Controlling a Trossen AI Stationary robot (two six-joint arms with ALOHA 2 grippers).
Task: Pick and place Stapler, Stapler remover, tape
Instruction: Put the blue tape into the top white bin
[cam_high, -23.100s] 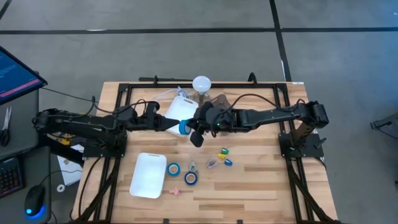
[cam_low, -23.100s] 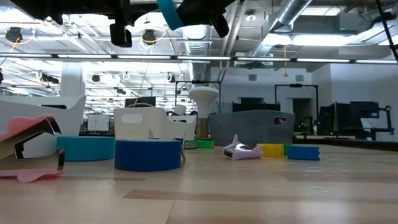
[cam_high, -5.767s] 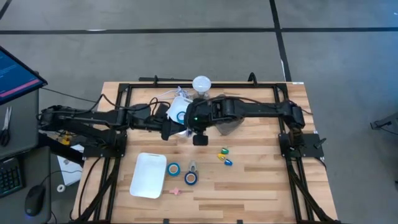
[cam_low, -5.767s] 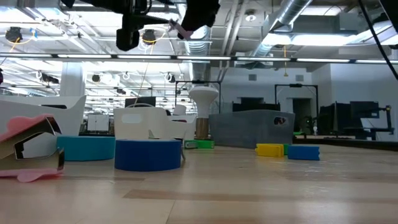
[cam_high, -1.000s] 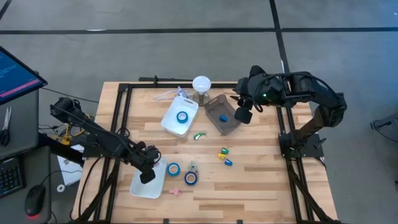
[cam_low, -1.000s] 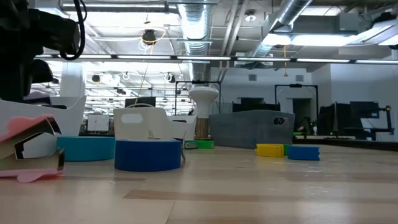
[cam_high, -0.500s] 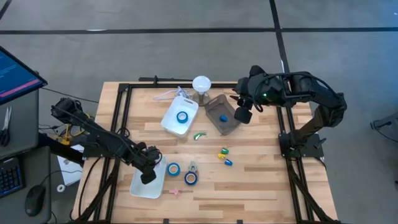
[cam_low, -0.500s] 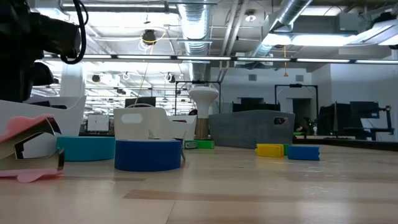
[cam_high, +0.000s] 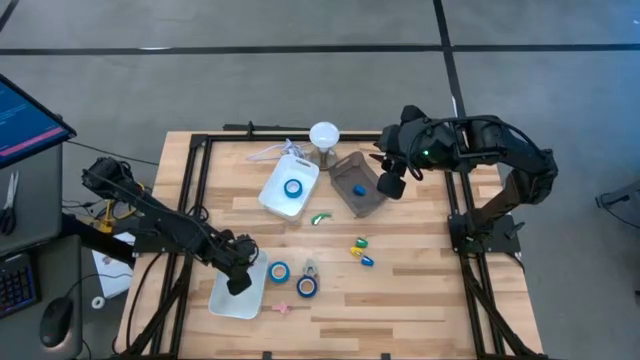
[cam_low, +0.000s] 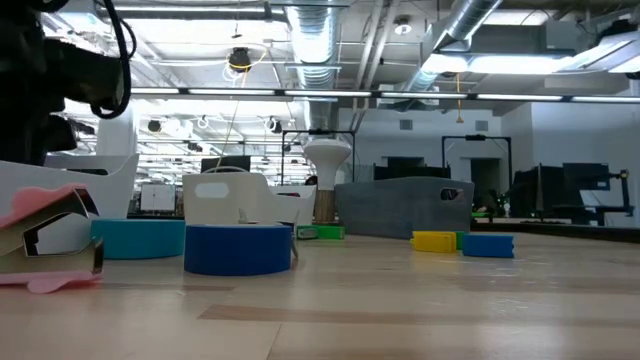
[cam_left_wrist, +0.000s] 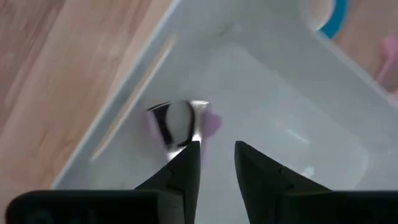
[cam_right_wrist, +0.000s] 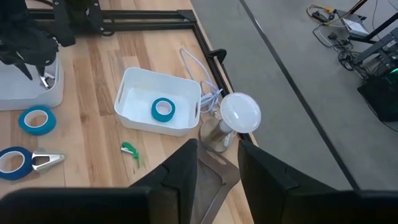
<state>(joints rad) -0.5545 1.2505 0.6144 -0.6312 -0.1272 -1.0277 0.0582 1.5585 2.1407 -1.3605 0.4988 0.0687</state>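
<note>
A lilac and chrome staple remover (cam_left_wrist: 180, 123) lies on the floor of the white tray (cam_high: 232, 300) at the near left. My left gripper (cam_left_wrist: 217, 152) points down into that tray, open, with nothing between its fingers. Tape: one blue roll (cam_high: 293, 187) sits in the white bin (cam_high: 272, 195), and two more (cam_high: 280, 271) (cam_high: 307, 287) lie flat on the table beside the tray. A blue item (cam_high: 359, 189) sits in the grey bin (cam_high: 352, 172). My right gripper (cam_right_wrist: 217, 155) hangs open and high over the far right, beside the grey bin. My left gripper comes from above into the white tray. One fingertip (cam_left_wrist: 189, 155) stands right at the staple remover's edge (cam_left_wrist: 186, 138); whether it touches, I cannot tell. The remover lies on the tray's floor, beside the fingers and not between them.
A white round lamp (cam_high: 323, 134) stands at the far edge with a cable beside it. Small yellow and blue pieces (cam_high: 362, 252), a green piece (cam_high: 320, 217), a silver clip-like tool (cam_high: 309, 268) and a pink piece (cam_high: 283, 308) lie mid-table. Black frame rails line both sides.
</note>
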